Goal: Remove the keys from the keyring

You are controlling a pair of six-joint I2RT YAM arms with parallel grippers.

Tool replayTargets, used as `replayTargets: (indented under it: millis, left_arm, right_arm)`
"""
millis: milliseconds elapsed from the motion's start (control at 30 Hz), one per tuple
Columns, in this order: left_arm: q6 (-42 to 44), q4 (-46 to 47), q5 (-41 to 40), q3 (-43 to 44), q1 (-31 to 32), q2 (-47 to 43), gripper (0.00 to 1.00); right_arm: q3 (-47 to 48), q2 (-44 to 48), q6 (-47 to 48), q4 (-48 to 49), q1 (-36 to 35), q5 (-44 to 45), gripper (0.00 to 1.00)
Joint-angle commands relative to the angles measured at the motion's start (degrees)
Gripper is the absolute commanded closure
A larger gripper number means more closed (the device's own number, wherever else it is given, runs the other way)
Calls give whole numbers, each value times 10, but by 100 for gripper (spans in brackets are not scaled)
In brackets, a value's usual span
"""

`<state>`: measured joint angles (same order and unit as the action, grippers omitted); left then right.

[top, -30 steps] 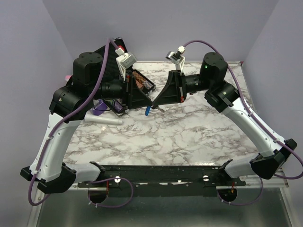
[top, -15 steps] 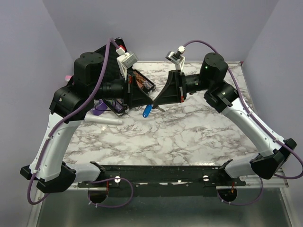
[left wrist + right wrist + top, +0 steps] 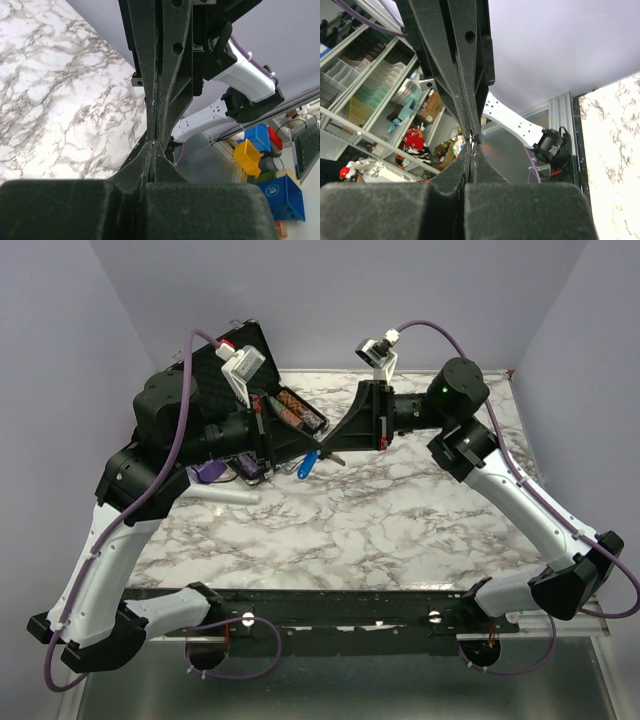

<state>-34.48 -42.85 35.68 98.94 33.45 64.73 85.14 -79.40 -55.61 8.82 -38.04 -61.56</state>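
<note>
Left gripper (image 3: 316, 446) and right gripper (image 3: 328, 450) are met tip to tip above the far half of the marble table (image 3: 400, 525), both clenched. Held clear of the table, the blue-tagged keyring (image 3: 308, 463) is seemingly pinched by the left, the keys (image 3: 338, 456) by the right. Separation is judged in hand; next, the 2 tips must be drawn apart so each key is wound off the coil.

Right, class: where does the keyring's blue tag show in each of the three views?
Top external: blue tag upper middle, between the left fingers and the right fingers.
Left wrist: not in it.
Right wrist: not in it.
Shared landmark: the marble table.
</note>
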Motion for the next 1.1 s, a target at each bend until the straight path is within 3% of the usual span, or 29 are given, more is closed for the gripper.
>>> replayTargets:
  millis: [0,300,567,600,633,700,767,867,1067]
  left_arm:
    - [-52,29,-61,-28,5,-7,100]
    - [-109,65,-136,-84,11,-45,100]
    - [-108,58,-155,-66,26,-38,100]
    - [-103,58,-149,-63,25,-37,91]
    - [-92,49,-149,-53,26,-35,72]
    - [-57,1,-167,-7,25,-23,43]
    - [-24,-35,-189,32,26,-14,20]
    - [16,-57,-187,61,25,-6,16]
    - [60,-49,-105,54,20,2,23]
  right_arm:
    - [-1,18,-51,116,-5,30,99]
    - [-28,27,-71,159,-5,65,99]
    - [-43,33,-69,161,-5,91,99]
    - [-45,34,-67,155,-5,90,99]
    - [-45,35,-61,145,-5,88,99]
    - [-38,36,-40,112,-5,85,99]
    - [-32,39,-8,64,-5,80,99]
    - [-16,39,43,-18,-5,69,99]
    - [27,31,141,-183,-5,46,99]
